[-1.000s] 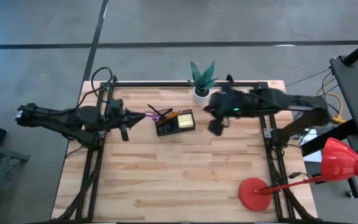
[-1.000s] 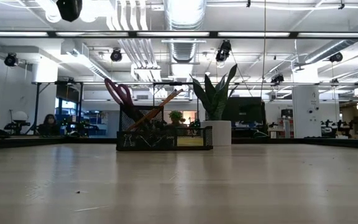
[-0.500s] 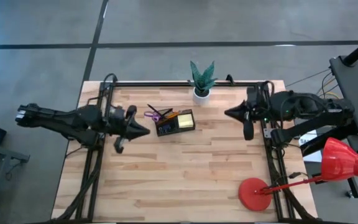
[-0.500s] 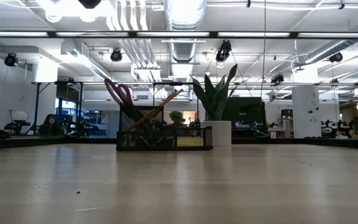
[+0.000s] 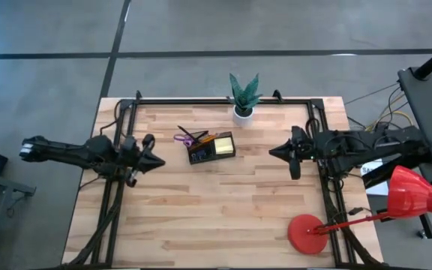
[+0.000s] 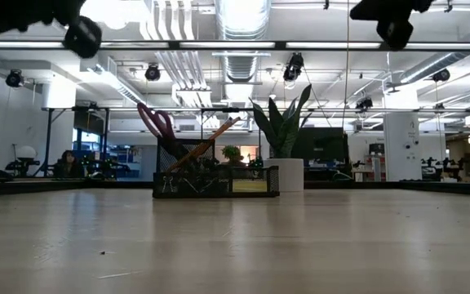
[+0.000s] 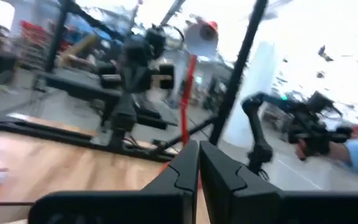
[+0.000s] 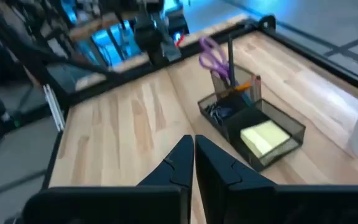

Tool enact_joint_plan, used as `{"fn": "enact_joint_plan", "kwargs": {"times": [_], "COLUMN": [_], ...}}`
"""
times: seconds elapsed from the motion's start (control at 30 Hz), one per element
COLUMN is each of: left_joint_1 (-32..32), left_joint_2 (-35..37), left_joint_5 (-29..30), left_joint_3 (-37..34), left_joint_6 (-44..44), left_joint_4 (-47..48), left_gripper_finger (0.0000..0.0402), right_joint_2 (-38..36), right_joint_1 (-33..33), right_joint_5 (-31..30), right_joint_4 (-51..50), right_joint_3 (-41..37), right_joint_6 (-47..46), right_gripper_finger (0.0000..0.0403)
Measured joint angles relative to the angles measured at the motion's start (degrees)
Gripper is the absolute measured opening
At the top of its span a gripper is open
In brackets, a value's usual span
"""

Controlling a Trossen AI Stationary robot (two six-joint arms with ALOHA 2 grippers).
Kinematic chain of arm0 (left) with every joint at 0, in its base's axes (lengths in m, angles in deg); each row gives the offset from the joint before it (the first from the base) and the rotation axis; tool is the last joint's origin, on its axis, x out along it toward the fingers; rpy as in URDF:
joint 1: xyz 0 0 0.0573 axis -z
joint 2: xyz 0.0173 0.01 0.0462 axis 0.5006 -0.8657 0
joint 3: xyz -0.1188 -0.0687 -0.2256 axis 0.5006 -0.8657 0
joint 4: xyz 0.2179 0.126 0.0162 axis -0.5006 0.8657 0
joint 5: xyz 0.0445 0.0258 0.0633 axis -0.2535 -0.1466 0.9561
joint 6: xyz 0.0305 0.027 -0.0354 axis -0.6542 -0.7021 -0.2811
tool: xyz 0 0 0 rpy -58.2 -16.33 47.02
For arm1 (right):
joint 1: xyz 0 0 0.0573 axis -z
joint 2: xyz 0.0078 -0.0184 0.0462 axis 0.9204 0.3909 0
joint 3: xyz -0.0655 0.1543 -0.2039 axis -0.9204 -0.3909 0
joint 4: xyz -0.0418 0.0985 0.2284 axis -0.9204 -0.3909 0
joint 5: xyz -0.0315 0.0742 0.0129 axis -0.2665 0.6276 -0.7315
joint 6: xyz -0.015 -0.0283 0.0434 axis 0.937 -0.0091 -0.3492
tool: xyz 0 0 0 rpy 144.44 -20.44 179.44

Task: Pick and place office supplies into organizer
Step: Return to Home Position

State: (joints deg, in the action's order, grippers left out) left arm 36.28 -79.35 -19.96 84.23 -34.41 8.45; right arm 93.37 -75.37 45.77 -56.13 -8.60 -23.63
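Observation:
The black mesh organizer (image 5: 211,148) stands on the far middle of the table. Purple-handled scissors (image 5: 185,137), an orange pencil (image 8: 244,87) and thin black pens stand upright in its tall compartment. The yellow sticky pad (image 8: 264,137) lies in a low compartment, and dark clips (image 8: 219,112) in another. My left gripper (image 5: 158,160) hovers shut, left of the organizer, pointing at it. My right gripper (image 5: 272,152) hovers shut on the organizer's right, also pointing toward it. Both hold nothing and stay high above the table, at the low view's top edge.
A white pot with a green plant (image 5: 244,99) stands just beyond the organizer at the far edge. A red round base with a rod (image 5: 306,232) sits at the near right corner. Black frame rails (image 5: 223,100) run along the table's far, left and right edges.
My left arm has drawn back toward the table's left edge, its gripper now level and pointing right. My right arm has pulled away from the plant toward the right edge and slightly nearer. The organizer and its contents have stayed still.

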Motion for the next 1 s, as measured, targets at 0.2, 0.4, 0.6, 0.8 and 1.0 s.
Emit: {"fn": "enact_joint_plan", "kwargs": {"times": [0.2,0.4,0.6,0.8,1.0], "left_joint_1": [-0.63,-0.65,-1.0,-3.06,-5.27], "left_joint_2": [14.81,18.77,17.53,18.96,19.09], "left_joint_5": [-1.55,-4.56,-5.01,-3.19,-3.21], "left_joint_3": [-8.05,-11.81,-12.82,-13.0,-13.11], "left_joint_6": [0.23,0.06,1.57,3.68,4.86], "left_joint_4": [-0.55,4.22,7.21,8.13,8.66], "left_gripper_finger": [0.0,0.0,0.0,0.0,0.0], "right_joint_2": [-6.51,-12.38,-18.81,-31.86,-42.89], "right_joint_1": [0.28,0.73,1.59,4.52,4.71], "right_joint_5": [-0.09,-0.26,-1.98,-1.56,5.62], "right_joint_4": [14.9,23.72,24.16,22.11,22.46], "right_joint_3": [-11.64,-20.62,-24.49,-30.41,-36.87], "right_joint_6": [0.13,-0.46,0.94,1.69,1.34], "right_gripper_finger": [0.0009,0.0009,0.0009,0.0009,0.0009]}}
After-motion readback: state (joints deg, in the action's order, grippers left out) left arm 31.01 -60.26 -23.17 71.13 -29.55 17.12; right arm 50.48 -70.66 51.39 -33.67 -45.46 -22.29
